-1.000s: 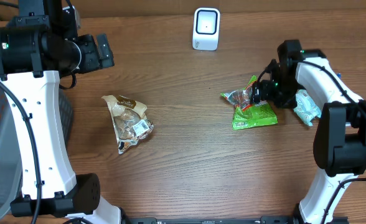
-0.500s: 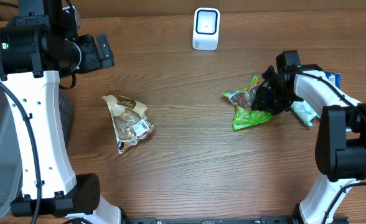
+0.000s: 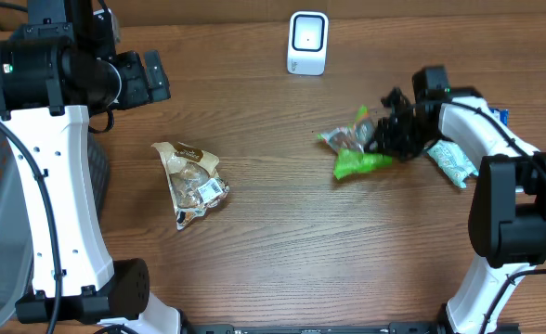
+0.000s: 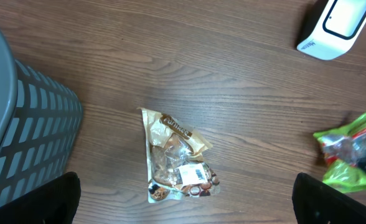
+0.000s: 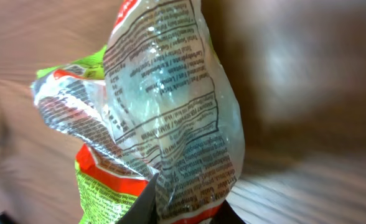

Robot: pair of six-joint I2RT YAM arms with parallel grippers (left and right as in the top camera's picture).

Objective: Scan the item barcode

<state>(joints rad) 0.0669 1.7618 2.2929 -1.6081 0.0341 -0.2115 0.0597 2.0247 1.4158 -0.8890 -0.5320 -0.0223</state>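
— Which step are they at, would you say?

— The pick-up, I reckon. The left gripper (image 4: 186,199) hangs at the upper left of the overhead view, jaws wide and holding nothing. The right gripper (image 3: 384,137), centre right, is pinched narrow on the green packet (image 3: 357,156). The packet sits crooked, and one end looks raised off the table (image 3: 273,250). The scanner (image 3: 307,43) stands at top centre, well apart from it.

— And next?

— I'd judge it carries the packet up to the scanner and turns the barcode toward its window. The right wrist view shows only fine print on the clear panel. I can't pick out a barcode there, so the packet may need rotating.

— What's it all made of?

— The table is dark wood grain, flat and matt. There's a grey basket (image 4: 21,143) with slotted walls at the left edge of the left wrist view. The tan bag (image 3: 191,178), left of centre, is crinkly film with a clear window and a white label. The green packet is thin glossy film, lime with red trim, wrinkled and floppy, so it'll likely sag from the pinch. The scanner is a smooth white rounded block. Smallest is a pale teal packet (image 3: 452,162), lying just beside the right arm.
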